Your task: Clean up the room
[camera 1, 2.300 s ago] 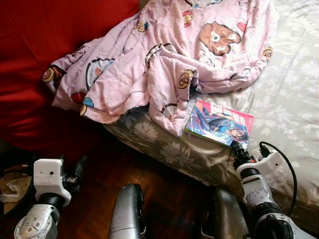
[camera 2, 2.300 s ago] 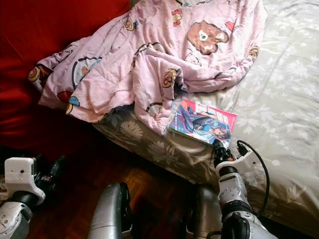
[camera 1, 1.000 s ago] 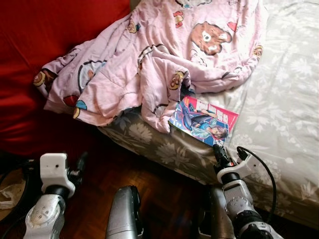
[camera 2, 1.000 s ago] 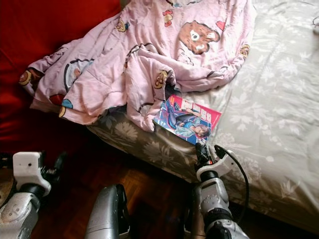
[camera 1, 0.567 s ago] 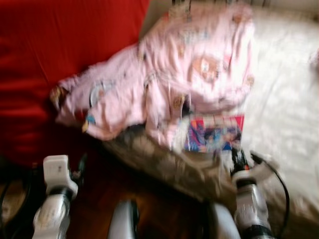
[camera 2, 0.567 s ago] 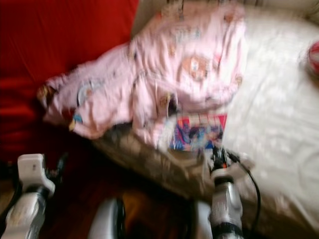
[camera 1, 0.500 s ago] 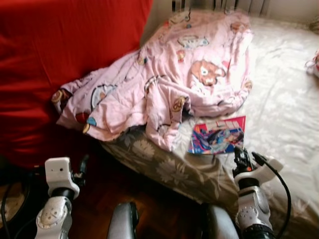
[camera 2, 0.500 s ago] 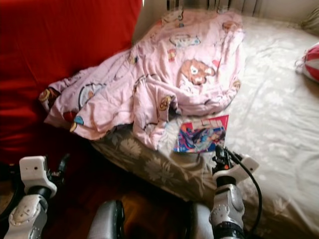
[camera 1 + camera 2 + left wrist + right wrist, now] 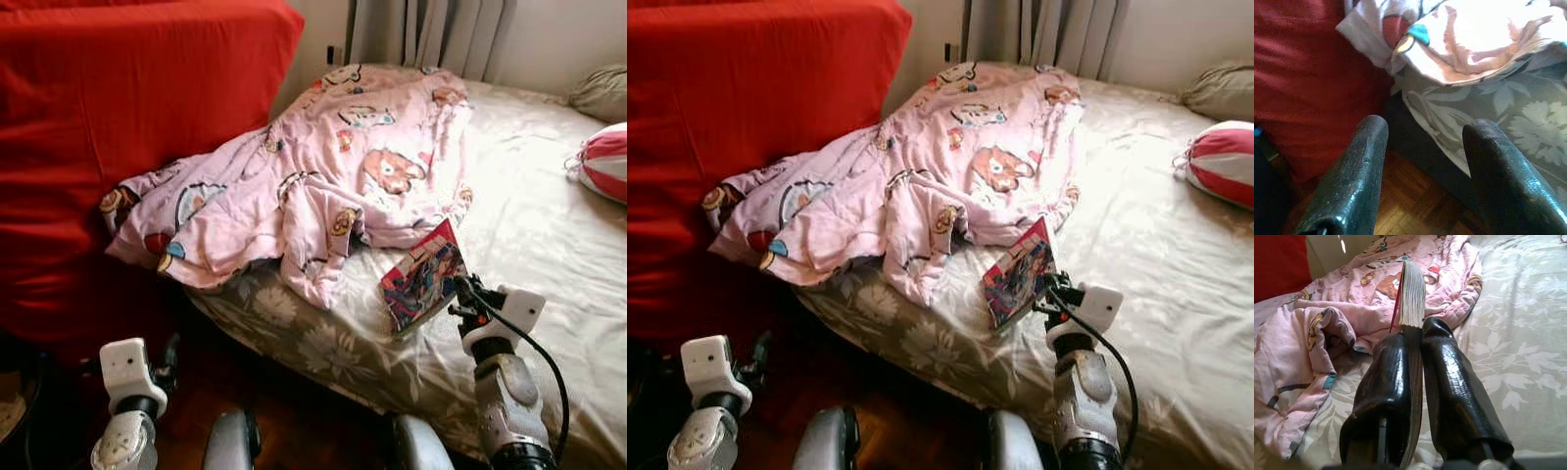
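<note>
The right hand (image 9: 460, 294) is clamped on the near edge of the comic book (image 9: 423, 278), which is held up in the air above the bed (image 9: 549, 235) just beside the pink blanket (image 9: 323, 166), long side pointing away; the left hand (image 9: 1420, 166) hangs open high above the floor, well apart

Floral-sheeted bed (image 9: 549, 245), rumpled pink blanket (image 9: 323, 176), striped cushion (image 9: 605, 162), grey pillow (image 9: 598, 93)

The pink blanket (image 9: 323, 176) carries brown bear and cartoon prints, and the bed sheet (image 9: 549, 245) is beige with pale flowers. The comic book (image 9: 421, 276) has a blue, red and pink cover, beside a solid red cover (image 9: 118, 108) and a red-and-white striped cushion (image 9: 605, 162).
</note>
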Available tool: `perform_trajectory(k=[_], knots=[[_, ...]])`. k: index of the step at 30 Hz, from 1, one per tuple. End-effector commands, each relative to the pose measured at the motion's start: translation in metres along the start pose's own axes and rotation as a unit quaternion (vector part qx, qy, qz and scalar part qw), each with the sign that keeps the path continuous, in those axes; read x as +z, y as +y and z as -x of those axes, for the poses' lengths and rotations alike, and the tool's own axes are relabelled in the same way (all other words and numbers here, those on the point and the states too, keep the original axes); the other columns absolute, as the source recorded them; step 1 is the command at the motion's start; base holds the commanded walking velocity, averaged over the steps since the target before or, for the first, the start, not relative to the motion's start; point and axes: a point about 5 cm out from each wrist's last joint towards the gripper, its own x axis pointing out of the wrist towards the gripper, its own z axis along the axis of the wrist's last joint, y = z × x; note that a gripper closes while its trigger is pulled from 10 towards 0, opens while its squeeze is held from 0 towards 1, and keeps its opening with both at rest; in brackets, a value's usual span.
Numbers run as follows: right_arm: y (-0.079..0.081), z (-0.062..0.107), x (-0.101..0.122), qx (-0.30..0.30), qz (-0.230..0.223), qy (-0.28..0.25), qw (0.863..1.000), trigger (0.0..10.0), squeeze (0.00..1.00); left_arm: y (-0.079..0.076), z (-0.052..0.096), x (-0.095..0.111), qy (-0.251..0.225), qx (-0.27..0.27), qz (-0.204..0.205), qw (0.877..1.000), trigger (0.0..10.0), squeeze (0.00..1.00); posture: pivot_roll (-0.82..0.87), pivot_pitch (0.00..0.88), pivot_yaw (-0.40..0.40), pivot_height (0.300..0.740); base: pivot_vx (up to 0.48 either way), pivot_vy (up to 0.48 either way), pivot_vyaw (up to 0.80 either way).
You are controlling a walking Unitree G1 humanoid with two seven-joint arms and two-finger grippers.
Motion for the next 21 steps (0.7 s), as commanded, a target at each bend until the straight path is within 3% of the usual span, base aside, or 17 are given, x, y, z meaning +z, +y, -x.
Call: perform_trajectory(k=[1, 10, 21], knots=[[0.002, -0.006, 0.013, 0.005, 0.016, -0.021, 1.0, 10.0, 0.0, -0.001, -0.001, -0.004, 0.004, 0.007, 0.009, 1.0, 10.0, 0.0, 0.1, 0.0, -0.04, 0.596, 0.0, 0.0, 0.0], [0.015, -0.011, 0.003, 0.027, 0.031, 0.006, 0.999, 10.0, 0.0, 0.003, 0.004, -0.034, 0.066, 0.014, 0.014, 0.998, 10.0, 0.0, 0.09, 0.0, -0.036, 0.666, 0.0, 0.0, 0.0], [0.02, -0.014, -0.004, 0.049, 0.045, 0.039, 0.997, 10.0, 0.0, 0.007, 0.013, -0.06, 0.128, 0.029, 0.025, 0.991, 10.0, 0.0, 0.1, 0.0, -0.057, 0.711, 0.0, 0.0, 0.0]])
